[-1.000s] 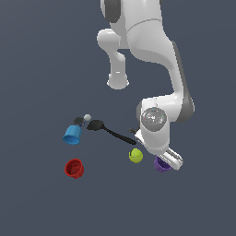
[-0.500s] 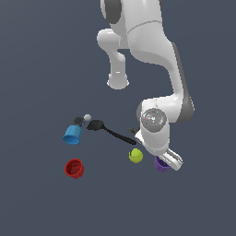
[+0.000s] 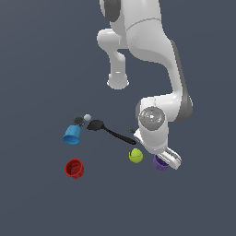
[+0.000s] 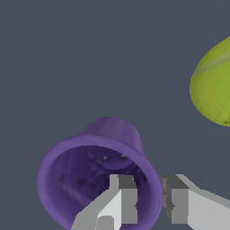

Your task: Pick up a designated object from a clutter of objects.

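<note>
The purple cup (image 3: 160, 162) sits on the floor at the exterior view's lower right, partly hidden under my hand. In the wrist view the purple cup (image 4: 90, 170) lies tilted with its mouth toward the camera. My gripper (image 4: 150, 202) straddles its rim, one finger (image 4: 123, 200) inside the cup and the other finger (image 4: 179, 202) outside, with only the thin wall between them. In the exterior view the gripper (image 3: 167, 159) is low, right at the cup.
A yellow-green ball (image 3: 135, 155) lies just beside the purple cup and also shows in the wrist view (image 4: 215, 85). A black spatula (image 3: 110, 131) runs toward the arm. A blue cup (image 3: 72, 134), a red cup (image 3: 74, 168) and a tiny white ball (image 3: 87, 117) lie further toward the exterior view's left.
</note>
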Motion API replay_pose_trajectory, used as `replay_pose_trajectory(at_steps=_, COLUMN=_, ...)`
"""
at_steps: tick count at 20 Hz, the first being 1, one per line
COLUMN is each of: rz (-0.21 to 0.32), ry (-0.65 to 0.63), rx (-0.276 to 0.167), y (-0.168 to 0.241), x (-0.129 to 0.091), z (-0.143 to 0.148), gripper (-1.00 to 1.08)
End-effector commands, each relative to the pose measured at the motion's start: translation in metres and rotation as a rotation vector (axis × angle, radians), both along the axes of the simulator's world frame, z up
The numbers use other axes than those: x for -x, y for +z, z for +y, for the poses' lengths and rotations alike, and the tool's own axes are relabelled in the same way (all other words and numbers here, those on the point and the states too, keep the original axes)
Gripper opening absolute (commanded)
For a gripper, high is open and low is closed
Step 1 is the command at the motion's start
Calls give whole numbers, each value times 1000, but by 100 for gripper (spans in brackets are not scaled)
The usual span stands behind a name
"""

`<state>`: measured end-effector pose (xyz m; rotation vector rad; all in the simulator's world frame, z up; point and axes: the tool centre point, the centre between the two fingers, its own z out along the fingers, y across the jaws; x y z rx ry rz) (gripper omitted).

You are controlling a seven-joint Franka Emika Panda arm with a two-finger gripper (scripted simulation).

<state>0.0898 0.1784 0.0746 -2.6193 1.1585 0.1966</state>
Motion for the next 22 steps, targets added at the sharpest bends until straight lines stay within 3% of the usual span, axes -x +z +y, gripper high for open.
replay_pose_trajectory(at_steps=1, rz=-3, ry=-1, rx=0, y=7, x=1, z=-6, gripper=-100)
replay_pose_trajectory(at_steps=10, rz=-2, ry=-1, rx=-1, y=50, x=20, z=-46, gripper=-100)
replay_pose_trajectory(at_steps=22, rz=-2, ry=-2, rx=-3, y=150, x=61, z=-139, gripper=-100)
